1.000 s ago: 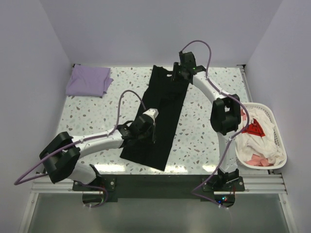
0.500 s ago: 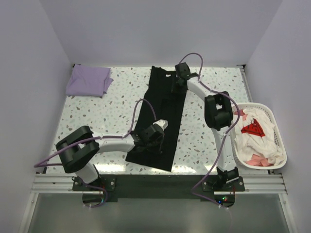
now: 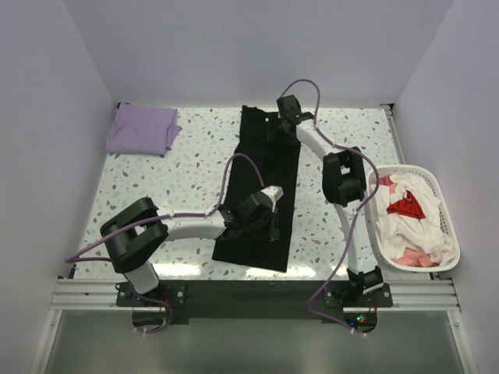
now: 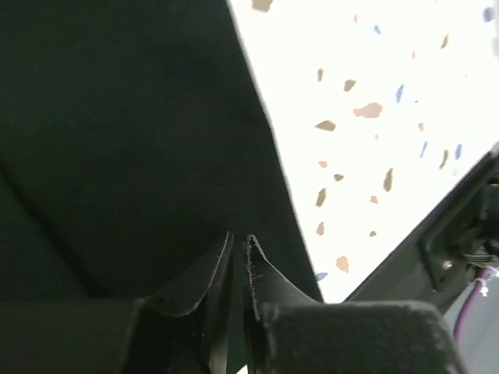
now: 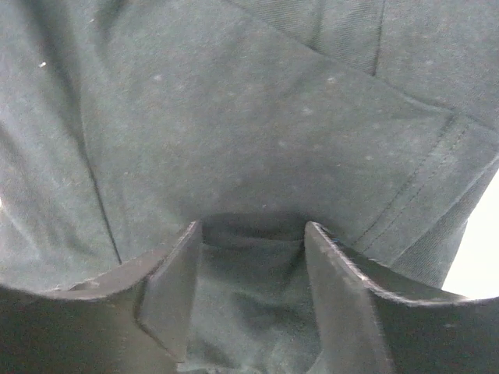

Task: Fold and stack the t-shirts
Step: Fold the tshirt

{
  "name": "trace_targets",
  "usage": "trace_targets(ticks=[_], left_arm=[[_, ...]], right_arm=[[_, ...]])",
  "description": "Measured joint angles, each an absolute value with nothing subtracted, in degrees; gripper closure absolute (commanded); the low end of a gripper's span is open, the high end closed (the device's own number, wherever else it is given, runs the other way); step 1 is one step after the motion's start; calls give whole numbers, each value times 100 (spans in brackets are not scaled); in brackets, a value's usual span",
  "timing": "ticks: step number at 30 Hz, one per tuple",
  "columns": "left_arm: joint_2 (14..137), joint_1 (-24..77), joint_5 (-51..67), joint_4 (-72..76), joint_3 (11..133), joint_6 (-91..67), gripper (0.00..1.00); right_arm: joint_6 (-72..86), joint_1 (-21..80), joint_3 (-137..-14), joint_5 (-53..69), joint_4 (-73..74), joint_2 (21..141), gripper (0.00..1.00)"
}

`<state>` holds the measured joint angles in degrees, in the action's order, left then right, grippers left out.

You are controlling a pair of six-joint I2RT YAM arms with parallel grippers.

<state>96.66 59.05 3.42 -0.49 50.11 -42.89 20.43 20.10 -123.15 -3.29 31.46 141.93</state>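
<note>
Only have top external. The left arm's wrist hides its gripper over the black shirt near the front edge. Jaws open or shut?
Observer: In the left wrist view, the left gripper has its jaws almost together, with just a thin slit between them. It is pointing at the black t-shirt.
Operator: Cloth pinched in it?
Observer: Cannot tell from the slit. The shirt's edge runs just right of the tips, with speckled table beyond.
Operator: Right gripper, at the far end?
Observer: In the right wrist view, the right gripper has its jaws wide apart, with black cloth showing between them.
</note>
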Motion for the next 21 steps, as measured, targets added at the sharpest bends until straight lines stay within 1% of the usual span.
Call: trace_targets(ticks=[1, 2, 3, 7, 9, 10, 13, 14, 15, 18, 21], left_arm=[[9660, 5902, 355, -34, 5061, -4287, 80], [9640, 5900, 370, -25, 5098, -4285, 80], [9601, 5867, 399, -14, 5111, -4285, 79], [9185, 5651, 556, -54, 5068, -4287, 76], [8707, 5395, 574, -119, 4925, -4289, 75], [8394, 5229, 561, -178, 4801, -4287, 70], [7284, 4633, 432, -502, 4386, -4292, 62], [6945, 4421, 375, -609, 4261, -4294, 60], [6661, 4217, 311, -740, 4165, -4294, 59], [6093, 3767, 217, -1140, 3881, -4294, 58], [5924, 3634, 239, -1476, 3597, -4294, 58]], right_arm=[[2018, 2014, -12342, -329, 3183, 14193, 34], [1997, 2016, -12383, -325, 3249, 14193, 29], [1986, 2021, -12418, -325, 3297, 14193, 28], [1957, 2018, -12512, -316, 3568, 14059, 27], [2038, 2018, -12199, -301, 3597, 13697, 28], [2104, 2018, -11915, -283, 3616, 13386, 28], [2353, 2018, -10663, -185, 3417, 12130, 28], [2497, 2018, -9874, -139, 3131, 11393, 30], [2591, 2021, -9386, -75, 3076, 10923, 31], [3035, 2082, -7579, 69, 2458, 9209, 33], [3461, 2359, -6001, 126, 2123, 8038, 35]])
